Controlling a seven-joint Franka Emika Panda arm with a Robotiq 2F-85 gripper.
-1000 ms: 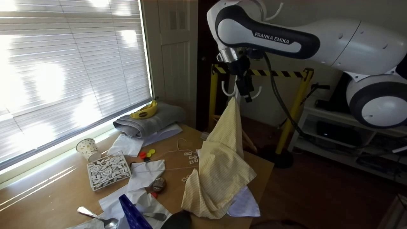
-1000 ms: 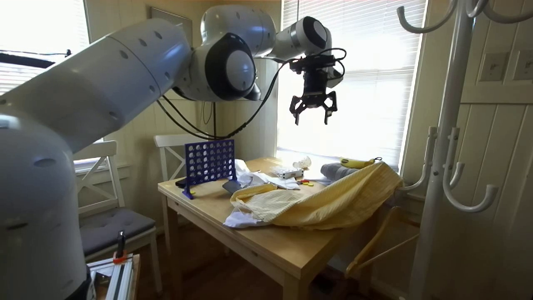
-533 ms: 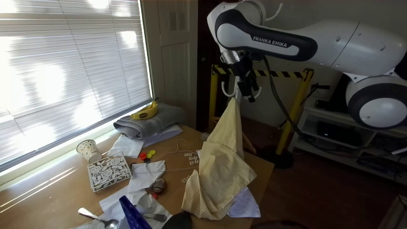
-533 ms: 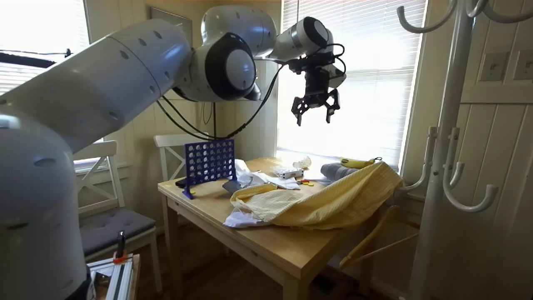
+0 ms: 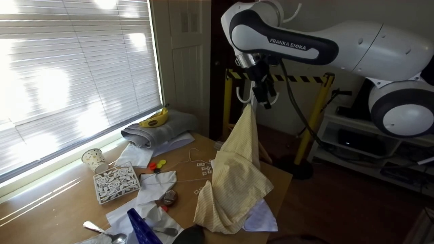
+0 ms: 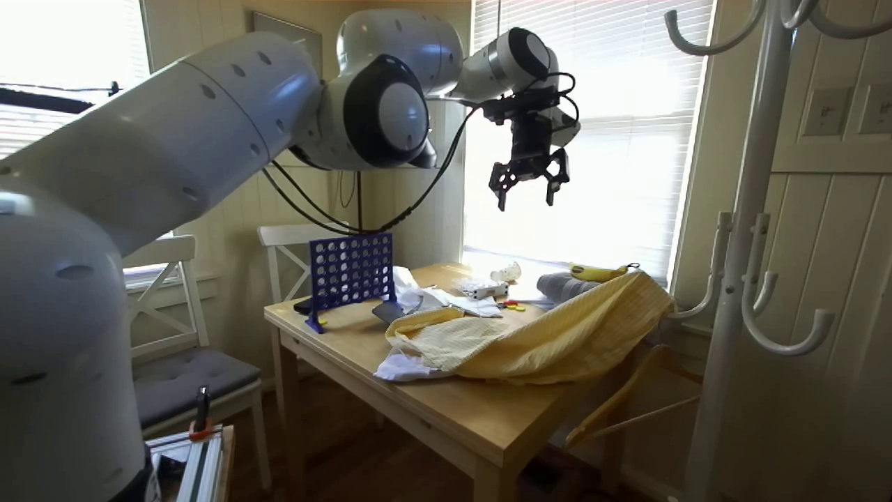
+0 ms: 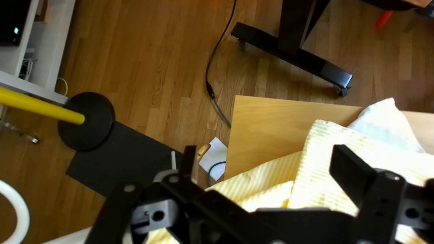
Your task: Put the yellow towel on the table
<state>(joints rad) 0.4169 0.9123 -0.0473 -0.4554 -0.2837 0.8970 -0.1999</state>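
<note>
The yellow towel [image 5: 237,176] is pale and striped, and shows in both exterior views [image 6: 557,341]. Its lower part lies bunched on the brown wooden table [image 6: 481,411]. Its other end rises past the table's edge to a peak at a hook of the white coat rack [image 6: 739,209]. My gripper [image 6: 526,203] is open and empty, well above the table and towel. In the wrist view the gripper [image 7: 264,152] has its fingers wide apart, with the towel [image 7: 313,169] and table corner [image 7: 268,128] below. Whether the towel's tip is caught on the hook is unclear.
A wooden hanger [image 6: 627,397] hangs beside the coat rack. A folded grey cloth [image 5: 179,122] bears a banana-shaped pouch [image 5: 154,119]. A blue game grid [image 6: 313,279], a paper cup [image 5: 95,159], a white-blue cloth [image 5: 261,217] and small items clutter the table. A yellow post [image 5: 307,135] stands behind.
My gripper has shifted slightly to the right in both exterior views, then stayed nearly still. The wooden hanger has swung a little to the left. The towel has not moved.
</note>
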